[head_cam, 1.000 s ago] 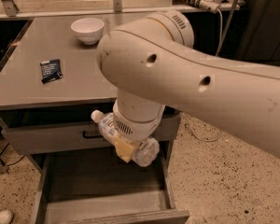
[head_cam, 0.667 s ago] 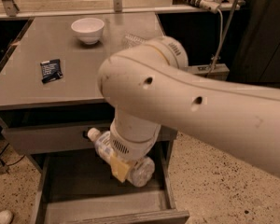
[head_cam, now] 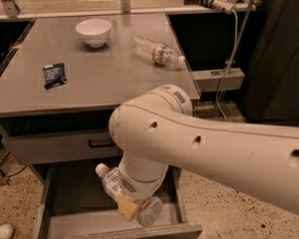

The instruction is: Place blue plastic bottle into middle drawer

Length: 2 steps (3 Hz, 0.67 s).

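The blue plastic bottle (head_cam: 111, 182) has a white cap pointing left and a pale label. It lies tilted in my gripper (head_cam: 131, 207), which is shut on its body. A yellowish fingertip (head_cam: 125, 210) shows across it. The bottle hangs low inside the open middle drawer (head_cam: 70, 203), over its bare grey floor. My arm's thick white wrist hides the bottle's middle and part of the drawer.
The closed top drawer front with a black handle (head_cam: 100, 143) is just above. On the table top (head_cam: 104, 78) stand a white bowl (head_cam: 93, 31), a clear crinkled bottle (head_cam: 157, 52) lying down and a dark packet (head_cam: 55, 75). A white shoe (head_cam: 0, 231) is on the floor at left.
My arm has dropped lower, carrying the bottle down into the open drawer. The clear bottle on the table has come into view behind my arm.
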Each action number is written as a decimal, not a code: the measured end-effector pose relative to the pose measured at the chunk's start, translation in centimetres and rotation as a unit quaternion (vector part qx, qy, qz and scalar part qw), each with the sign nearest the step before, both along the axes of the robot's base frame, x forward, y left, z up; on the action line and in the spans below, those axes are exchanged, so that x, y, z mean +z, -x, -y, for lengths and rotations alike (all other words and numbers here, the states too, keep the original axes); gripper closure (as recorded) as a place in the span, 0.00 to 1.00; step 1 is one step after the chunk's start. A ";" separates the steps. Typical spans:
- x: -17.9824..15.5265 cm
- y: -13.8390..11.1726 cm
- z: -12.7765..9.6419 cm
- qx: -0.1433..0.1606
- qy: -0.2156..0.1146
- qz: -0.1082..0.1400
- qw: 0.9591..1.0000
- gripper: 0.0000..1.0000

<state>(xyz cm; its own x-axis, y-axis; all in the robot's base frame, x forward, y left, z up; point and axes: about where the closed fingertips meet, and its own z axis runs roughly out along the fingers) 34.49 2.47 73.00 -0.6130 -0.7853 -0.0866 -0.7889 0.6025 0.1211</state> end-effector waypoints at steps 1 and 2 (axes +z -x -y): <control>-2.4 -0.1 -1.6 0.002 -0.020 -0.001 1.000 1.00; -6.7 -0.9 -3.5 -0.009 -0.053 0.000 0.999 1.00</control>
<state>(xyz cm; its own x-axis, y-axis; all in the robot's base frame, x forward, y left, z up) 35.36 5.93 66.33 -0.6274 -0.7601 -0.1691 -0.7777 0.6006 0.1856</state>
